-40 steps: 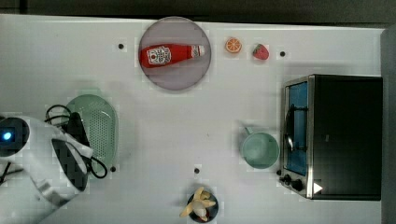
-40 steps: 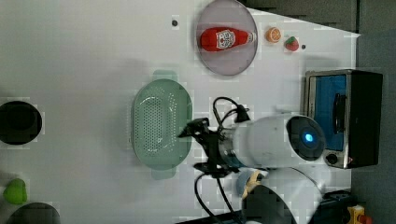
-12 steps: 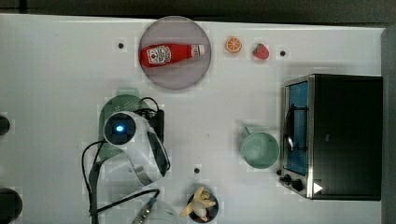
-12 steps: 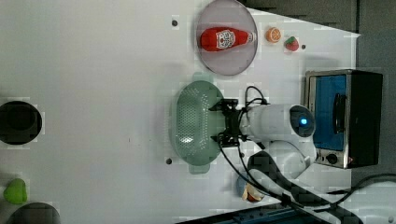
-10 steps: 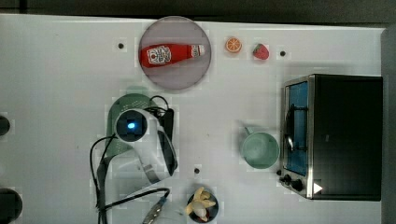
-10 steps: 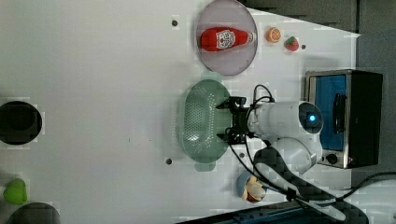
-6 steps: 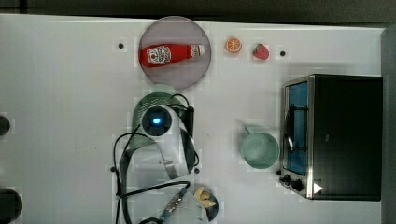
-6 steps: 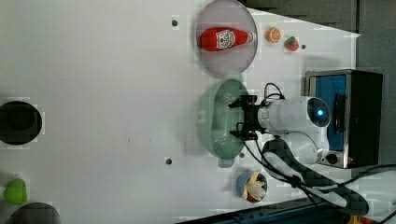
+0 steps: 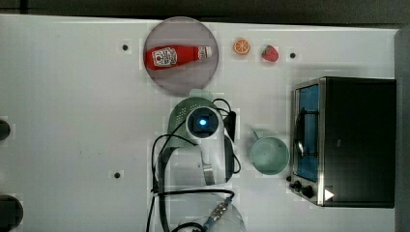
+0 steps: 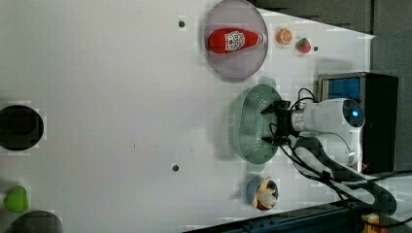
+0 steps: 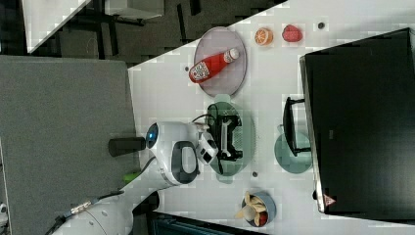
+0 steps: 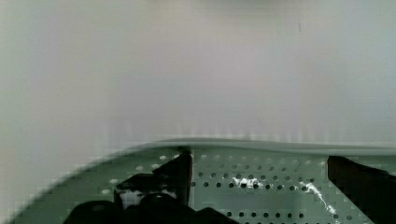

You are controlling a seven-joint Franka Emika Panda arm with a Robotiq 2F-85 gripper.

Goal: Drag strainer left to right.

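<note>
- Plate (image 9: 181, 72) with a ketchup bottle (image 9: 176, 54) sits at the top view's upper centre.
- Strainer (image 10: 250, 124) lies on the surface (image 9: 72, 121), just below the plate in the top view.
- Gripper (image 10: 272, 124), fingers spread wide, reaches into the strainer basin, gripping nothing.
- Mug (image 9: 269, 154) stands between strainer and oven (image 9: 348, 140).

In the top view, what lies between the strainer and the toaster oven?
The mint-green mug sits on the table between the strainer and the toaster oven; otherwise bare tabletop.

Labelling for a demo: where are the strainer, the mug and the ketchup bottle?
strainer (image 10: 248, 127), left view, perforated basin.
mug (image 9: 269, 155), top view, inside of the cup.
ketchup bottle (image 9: 169, 56), top view, red body by the label.
</note>
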